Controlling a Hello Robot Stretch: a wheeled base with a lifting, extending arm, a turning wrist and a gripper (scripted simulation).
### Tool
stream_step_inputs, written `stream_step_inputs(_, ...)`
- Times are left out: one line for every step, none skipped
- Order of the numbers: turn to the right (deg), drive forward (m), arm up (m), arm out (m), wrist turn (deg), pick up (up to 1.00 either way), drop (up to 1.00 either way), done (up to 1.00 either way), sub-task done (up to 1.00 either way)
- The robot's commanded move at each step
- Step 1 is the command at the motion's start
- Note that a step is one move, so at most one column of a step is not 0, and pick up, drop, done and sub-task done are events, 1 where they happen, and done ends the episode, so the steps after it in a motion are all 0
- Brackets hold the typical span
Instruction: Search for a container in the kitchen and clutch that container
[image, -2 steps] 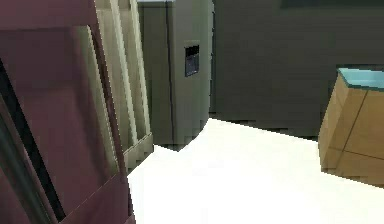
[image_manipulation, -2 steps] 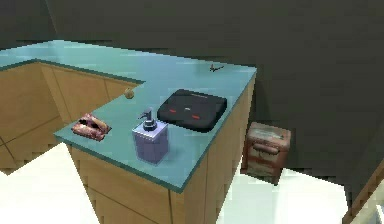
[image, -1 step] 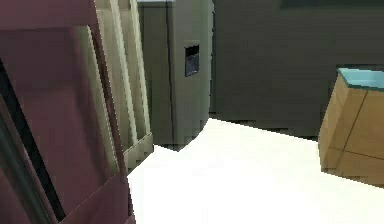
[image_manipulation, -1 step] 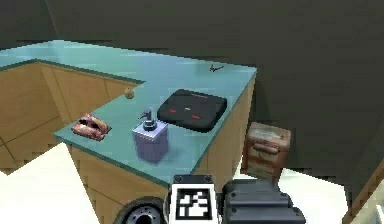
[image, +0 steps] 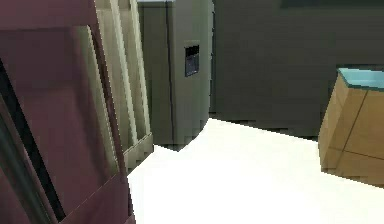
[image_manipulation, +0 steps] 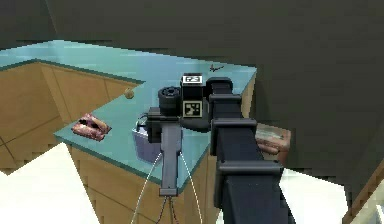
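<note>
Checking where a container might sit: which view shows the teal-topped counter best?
The arm side view. The teal-topped counter runs across it in an L over wooden cabinet fronts, with small things on top, such as a pinkish thing. The forward view catches a teal-topped wooden corner at its right edge, probably the same counter.

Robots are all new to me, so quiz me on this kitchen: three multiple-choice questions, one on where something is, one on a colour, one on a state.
1. Where does the pink thing lie?
A) on the floor
B) on the countertop
C) on a shelf

2. What colour is the countertop's surface?
A) teal
B) red
C) black

3. How does the grey fridge door stand?
A) wide open
B) lying off on the floor
C) shut

Answers: 1 B, it rests on the counter's surface. 2 A, the top is teal above wooden fronts. 3 C, the front sits flush.
</note>
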Motion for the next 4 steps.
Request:
stream_step_inputs(0.0,0.0,0.0,0.0,45.0,0.0,0.0,0.0,0.0)
stream_step_inputs(0.0,0.0,0.0,0.0,45.0,0.0,0.0,0.0,0.0)
stream_step_inputs(0.0,0.0,0.0,0.0,45.0,0.0,0.0,0.0,0.0)
stream_step_inputs(0.0,0.0,0.0,0.0,18.0,0.0,0.0,0.0,0.0)
